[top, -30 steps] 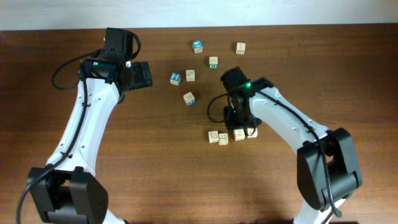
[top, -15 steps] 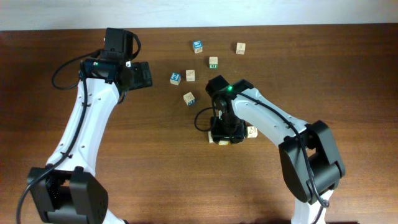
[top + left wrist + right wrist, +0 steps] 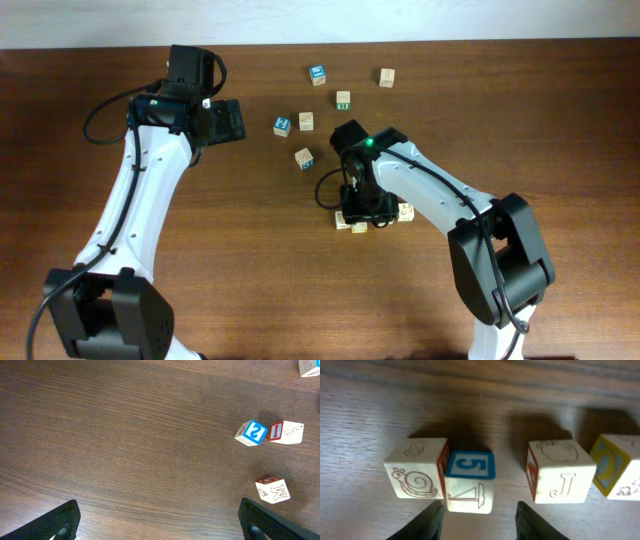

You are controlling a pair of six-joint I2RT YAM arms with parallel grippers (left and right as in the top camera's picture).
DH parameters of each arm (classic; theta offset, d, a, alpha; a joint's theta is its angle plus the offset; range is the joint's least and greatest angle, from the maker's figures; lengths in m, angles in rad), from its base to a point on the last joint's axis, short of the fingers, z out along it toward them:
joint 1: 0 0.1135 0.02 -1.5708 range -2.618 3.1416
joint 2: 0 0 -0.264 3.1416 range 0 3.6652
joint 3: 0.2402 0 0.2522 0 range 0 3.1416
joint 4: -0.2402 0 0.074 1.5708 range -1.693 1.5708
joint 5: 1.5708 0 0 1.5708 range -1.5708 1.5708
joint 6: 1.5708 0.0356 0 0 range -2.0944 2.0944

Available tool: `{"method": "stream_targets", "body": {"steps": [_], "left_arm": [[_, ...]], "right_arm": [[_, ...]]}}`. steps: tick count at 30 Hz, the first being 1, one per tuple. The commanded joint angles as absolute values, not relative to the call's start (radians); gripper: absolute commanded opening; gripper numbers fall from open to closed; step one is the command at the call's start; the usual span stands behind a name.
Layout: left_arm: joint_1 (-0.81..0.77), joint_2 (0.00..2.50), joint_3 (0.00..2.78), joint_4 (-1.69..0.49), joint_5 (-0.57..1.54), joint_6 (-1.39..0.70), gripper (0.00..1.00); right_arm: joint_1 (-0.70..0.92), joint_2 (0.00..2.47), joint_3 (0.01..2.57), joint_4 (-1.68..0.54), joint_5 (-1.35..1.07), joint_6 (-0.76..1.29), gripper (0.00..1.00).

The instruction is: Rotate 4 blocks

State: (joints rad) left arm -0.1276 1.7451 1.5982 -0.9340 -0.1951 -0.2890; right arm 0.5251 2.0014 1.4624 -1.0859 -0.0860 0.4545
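1. Table (image 3: 560, 120): dark wood, fills the overhead view.
2. L arm (image 3: 150, 180): white, reaching up the left side, well apart from the blocks (image 3: 405, 212).
3. R arm (image 3: 440, 190): bent in over mid-table, wrist pointing down at the row.
4. L gripper (image 3: 225, 120): fingers spread wide, nothing betw. them, hovering over bare wood. Nearest in its wrist view are a 2 cube (image 3: 251, 433) close to an I cube (image 3: 286, 432), with an M cube (image 3: 273, 490) near, apart from both.
5. R gripper (image 3: 480, 510): fingers partway apart, straddling the near edge of the 5 block (image 3: 470, 482). The gap is wider than the block, so nothing is clamped. The finger on the snail side may be brushing its corner; too close to call.
6. Blocks: four in a row on the table, right under the R gripper. Snail block (image 3: 415, 480) touches the 5 block (blue top). After a gap comes the J block (image 3: 560, 472), then the yellow block (image 3: 625, 480) just beside it, turned askew and cut by the frame edge.
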Motion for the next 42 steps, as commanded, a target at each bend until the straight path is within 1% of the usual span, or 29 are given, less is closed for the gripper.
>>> {"method": "stream_targets", "body": {"steps": [1, 8, 14, 22, 26, 32, 33, 36, 39, 40, 41, 42], "left_arm": [[-0.128, 1.752, 1.605, -0.937, -0.199, -0.299, 0.99], [-0.128, 1.752, 1.605, -0.938, -0.199, -0.299, 0.99], [-0.128, 1.752, 1.605, -0.946, -0.199, -0.299, 0.99], [-0.128, 1.752, 1.605, -0.944, -0.199, -0.299, 0.99], [-0.128, 1.752, 1.605, -0.944, -0.199, -0.299, 0.99], [-0.128, 1.752, 1.605, -0.944, -0.199, -0.299, 0.99], [-0.128, 1.752, 1.605, -0.945, -0.199, -0.299, 0.99], [-0.128, 1.752, 1.605, -0.946, -0.199, -0.299, 0.99], [-0.128, 1.752, 1.605, -0.945, -0.199, -0.299, 0.99], [-0.128, 1.752, 1.605, -0.945, -0.199, -0.299, 0.99], [-0.128, 1.752, 1.605, -0.946, -0.199, -0.299, 0.99], [-0.128, 1.752, 1.605, -0.946, -0.199, -0.299, 0.99]], "right_arm": [[0.524, 2.012, 1.458, -1.063, -0.067, 0.422, 0.47], [0.521, 2.037, 1.458, -1.063, -0.081, 0.422, 0.47], [0.488, 2.037, 1.459, -1.108, -0.054, 0.396, 0.47], [0.484, 2.037, 1.459, -1.075, -0.035, 0.353, 0.47], [0.484, 2.037, 1.459, -1.069, 0.038, 0.351, 0.47], [0.484, 2.037, 1.459, -1.043, 0.080, 0.318, 0.47], [0.484, 2.037, 1.459, -1.043, 0.086, 0.318, 0.48], [0.484, 2.037, 1.459, -1.046, 0.091, 0.318, 0.55], [0.485, 2.030, 1.505, -1.081, 0.081, 0.318, 0.56], [0.488, 2.026, 1.537, -1.100, 0.060, 0.318, 0.55], [0.493, 2.026, 1.547, -1.104, 0.018, 0.319, 0.50], [0.498, 2.026, 1.547, -1.104, -0.020, 0.322, 0.40]]}}
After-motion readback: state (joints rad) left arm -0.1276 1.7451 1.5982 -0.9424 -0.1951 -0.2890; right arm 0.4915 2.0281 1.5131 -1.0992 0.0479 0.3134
